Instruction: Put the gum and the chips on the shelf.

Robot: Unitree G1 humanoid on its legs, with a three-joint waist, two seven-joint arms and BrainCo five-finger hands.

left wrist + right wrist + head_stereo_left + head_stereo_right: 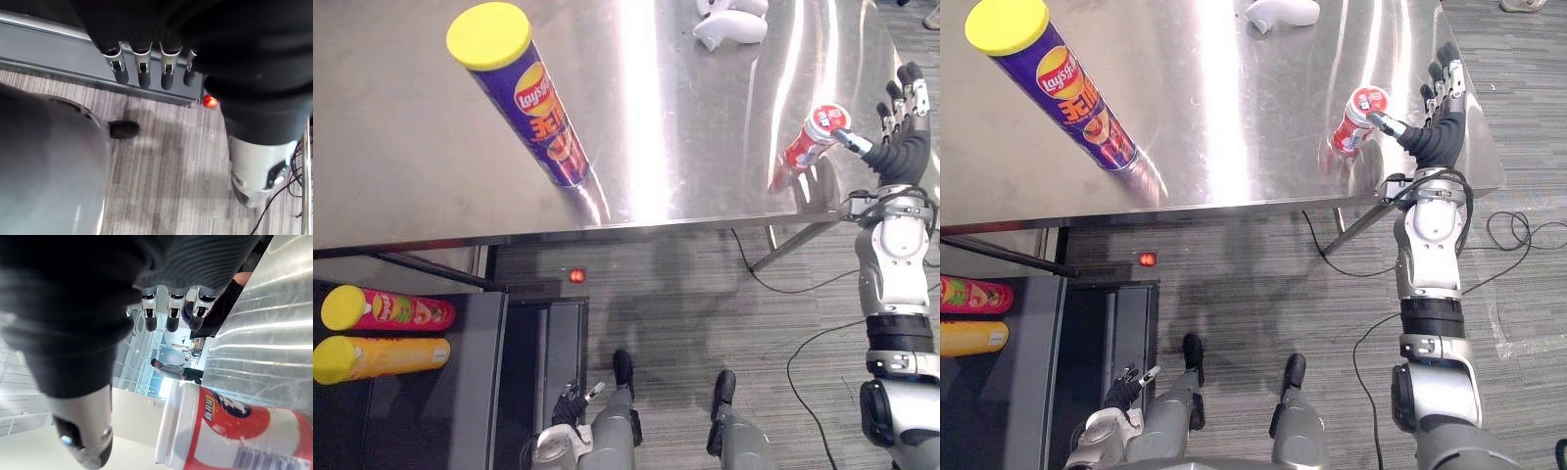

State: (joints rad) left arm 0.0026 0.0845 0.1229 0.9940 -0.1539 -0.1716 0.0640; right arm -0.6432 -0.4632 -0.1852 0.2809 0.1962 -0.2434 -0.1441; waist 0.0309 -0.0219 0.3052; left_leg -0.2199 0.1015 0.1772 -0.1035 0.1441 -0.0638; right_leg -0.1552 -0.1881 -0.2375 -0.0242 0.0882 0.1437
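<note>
A tall purple chips can [533, 103] with a yellow lid stands upright on the steel table [401, 166], left of the middle. The red gum bottle [813, 139] with a white cap stands near the table's right front corner. My right hand [904, 132] is just right of it, open, fingers straight and raised, thumb tip at the cap. The right wrist view has the gum bottle [234, 431] close past the thumb, nothing curled round it. My left hand [570, 406] hangs low beside the dark shelf [460, 411], open and holding nothing.
Two cans stand on the shelf's top at the lower left, a pink one [393, 310] and a yellow one [378, 357]. White controllers [729, 24] rest at the table's back edge. A red light [576, 275] glows on the carpet under the table.
</note>
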